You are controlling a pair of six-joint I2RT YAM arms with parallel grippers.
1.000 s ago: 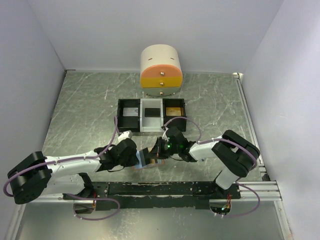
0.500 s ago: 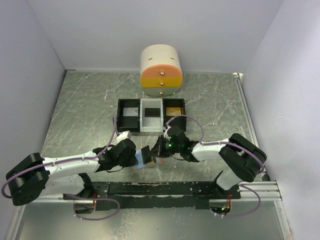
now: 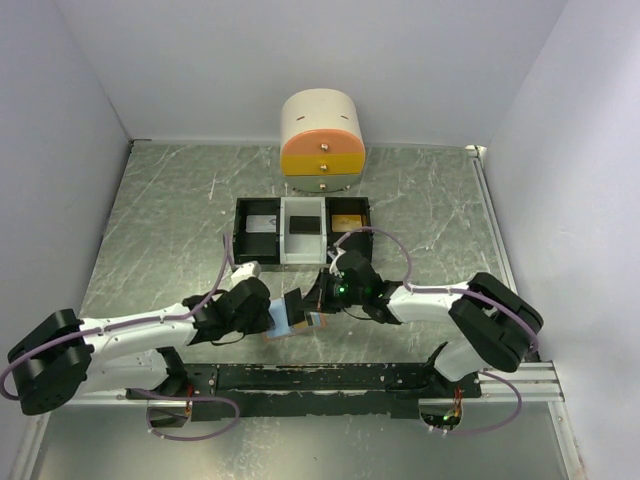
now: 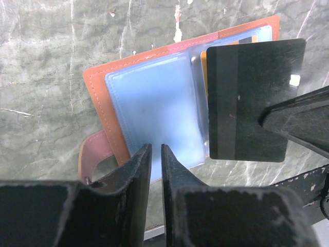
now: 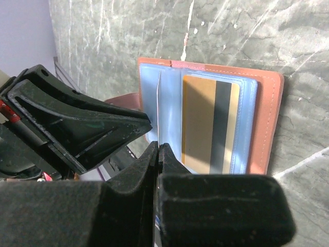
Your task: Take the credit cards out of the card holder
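Above the leather card holder [image 4: 101, 85], right gripper [image 5: 158, 150] clamps black card [image 4: 247, 98], left gripper [image 4: 156, 150] ajar.

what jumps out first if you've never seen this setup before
A black card is pinched in the right fingers over the open tan card holder, which lies on the table with its pale blue sleeves up. An orange-gold card sits in one of those sleeves. At the back stands a cream, orange and yellow drawer unit.
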